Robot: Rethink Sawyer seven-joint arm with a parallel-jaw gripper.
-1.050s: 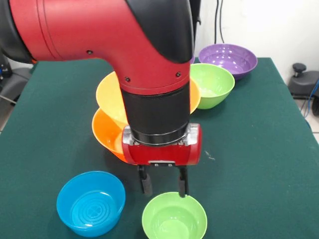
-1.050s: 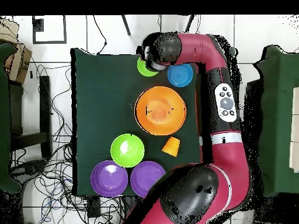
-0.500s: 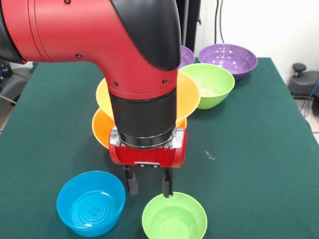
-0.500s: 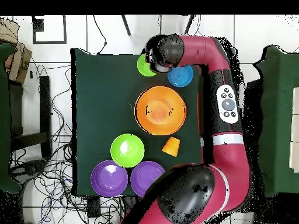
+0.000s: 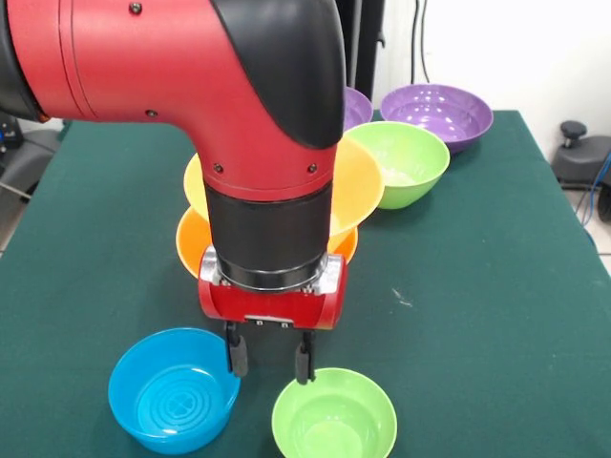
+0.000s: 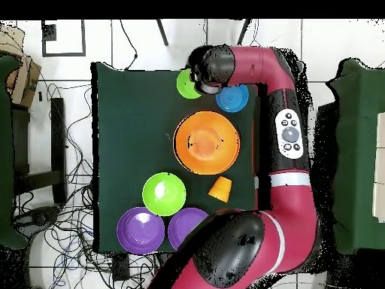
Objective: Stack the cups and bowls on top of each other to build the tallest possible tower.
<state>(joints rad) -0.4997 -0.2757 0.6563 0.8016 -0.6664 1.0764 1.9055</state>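
Observation:
My gripper [image 5: 269, 360] hangs open and empty low over the table, in the gap between a small blue bowl [image 5: 174, 389] and a small green bowl [image 5: 334, 418]. One fingertip [image 5: 304, 363] is at the green bowl's far rim. Behind the arm, two large orange bowls sit one in the other as the tower [image 5: 360, 183]. From above, the wrist hides the gripper; the small green bowl [image 6: 184, 83], blue bowl [image 6: 234, 98] and orange tower [image 6: 207, 143] show. An orange cup [image 6: 220, 189] lies on the cloth beside the tower.
A medium green bowl [image 5: 406, 162] and two purple bowls [image 5: 437, 113] [image 5: 356, 107] stand at the table's far right in the front view. From above they show as the green bowl [image 6: 164, 194] and purple bowls [image 6: 140, 230] [image 6: 184, 226]. The arm covers the table's right edge there.
In the front view the gripper has shifted left and a little lower, from over the small green bowl's rim to the gap between it and the blue bowl. The bowls have not moved.

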